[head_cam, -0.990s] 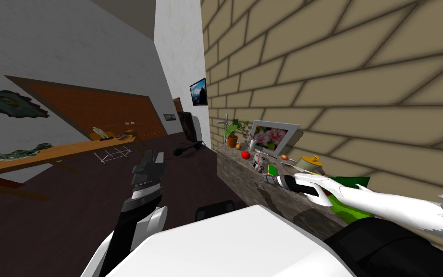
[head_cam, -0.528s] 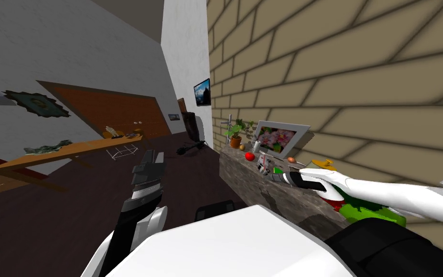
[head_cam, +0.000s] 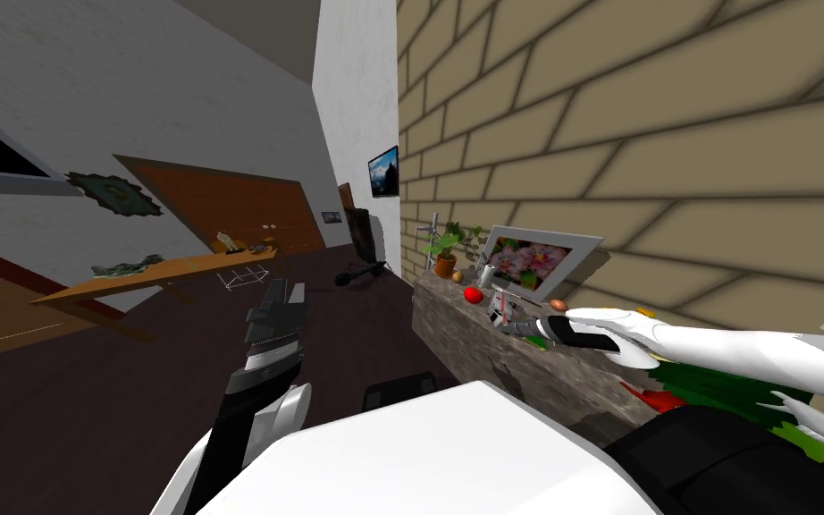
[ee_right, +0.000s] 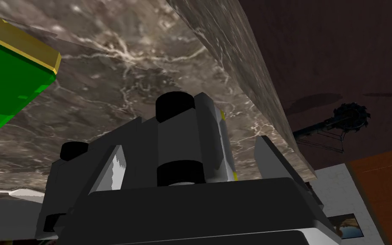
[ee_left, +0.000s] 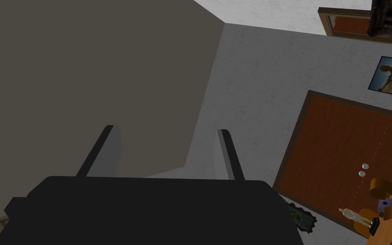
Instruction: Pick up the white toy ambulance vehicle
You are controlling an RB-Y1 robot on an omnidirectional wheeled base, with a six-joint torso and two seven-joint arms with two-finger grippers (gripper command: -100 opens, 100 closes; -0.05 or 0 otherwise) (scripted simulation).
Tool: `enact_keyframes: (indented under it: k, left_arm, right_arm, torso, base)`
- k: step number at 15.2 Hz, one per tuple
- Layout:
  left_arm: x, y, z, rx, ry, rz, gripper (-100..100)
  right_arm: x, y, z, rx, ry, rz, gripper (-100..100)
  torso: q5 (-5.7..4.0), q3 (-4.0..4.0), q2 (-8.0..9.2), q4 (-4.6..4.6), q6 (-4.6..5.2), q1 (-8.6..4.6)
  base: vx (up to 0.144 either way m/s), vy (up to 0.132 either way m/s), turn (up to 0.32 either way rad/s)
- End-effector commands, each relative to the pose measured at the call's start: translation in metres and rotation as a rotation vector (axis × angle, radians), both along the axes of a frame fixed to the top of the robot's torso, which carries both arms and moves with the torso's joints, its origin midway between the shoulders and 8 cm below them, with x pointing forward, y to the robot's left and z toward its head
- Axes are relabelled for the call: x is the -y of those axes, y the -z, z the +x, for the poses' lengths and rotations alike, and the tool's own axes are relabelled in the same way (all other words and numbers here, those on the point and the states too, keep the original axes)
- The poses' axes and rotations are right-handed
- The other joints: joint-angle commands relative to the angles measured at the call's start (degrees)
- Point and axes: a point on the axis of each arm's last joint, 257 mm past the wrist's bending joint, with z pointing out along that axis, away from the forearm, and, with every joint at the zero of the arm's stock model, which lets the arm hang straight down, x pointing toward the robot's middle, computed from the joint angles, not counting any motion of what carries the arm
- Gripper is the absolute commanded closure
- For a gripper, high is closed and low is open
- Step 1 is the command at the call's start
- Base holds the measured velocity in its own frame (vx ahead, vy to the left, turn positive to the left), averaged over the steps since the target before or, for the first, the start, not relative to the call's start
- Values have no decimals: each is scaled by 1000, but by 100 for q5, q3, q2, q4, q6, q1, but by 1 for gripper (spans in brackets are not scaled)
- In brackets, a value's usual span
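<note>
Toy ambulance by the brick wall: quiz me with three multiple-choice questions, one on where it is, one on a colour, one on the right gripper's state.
1. Where is the toy ambulance?
A. on a bed
B. at the stone ledge under the brick wall
C. in a sink
2. What colour are its wheels?
A. red
B. white
C. black
3. How is the right gripper?
A. open, fingers either side of the ambulance
B. shut on a cup
C. shut on nothing
Answers: B, the marbled ledge lies right behind it; C, the right wrist view shows black tyres; A, a gap shows beside one finger.
</note>
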Motion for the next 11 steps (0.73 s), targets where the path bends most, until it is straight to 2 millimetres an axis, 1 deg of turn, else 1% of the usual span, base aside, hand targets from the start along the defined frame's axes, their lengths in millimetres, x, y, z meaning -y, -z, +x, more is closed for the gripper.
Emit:
enact_keyframes:
  k: [1,2,3,4,8,9,10,11]
  left_arm:
    - [0,0,0,0,0,0,0]
    - [0,0,0,0,0,0,0]
    - [0,0,0,0,0,0,0]
    - [0,0,0,0,0,0,0]
    - [0,0,0,0,0,0,0]
    - [0,0,0,0,0,0,0]
    - [0,0,0,0,0,0,0]
    - [0,0,0,0,0,0,0]
  right_arm:
    - [2,9,-5,0,9,1,-100]
    - [3,13,-7,0,14,2,-100]
    - [1,8,-4,0,8,2,-100]
    - [1,9,-5,0,9,1,100]
    - [2,9,-5,-1,9,0,100]
    - [0,0,0,0,0,-1,100]
    - [-2,-5,3,-1,-4,-1,100]
    - [-1,0,-1,-2,1,-1,100]
  torso:
    - [0,0,0,0,0,0]
    - [-1,-1,-1,0,0,-3]
    - [-1,-2,-3,-1,0,-6]
    - [-1,0,0,0,1,-6]
    - [-2,5,8,3,-1,-6]
    - [-1,6,9,3,-1,-6]
    - [4,10,15,6,3,-5]
    - [9,17,26,10,6,-1]
  base:
    - [36,-1,67]
    - [43,-9,64]
    - [27,-8,25]
    - [9,-3,2]
    - [0,0,0]
    - [-20,1,-76]
    - [-48,0,-115]
    - [-32,0,-42]
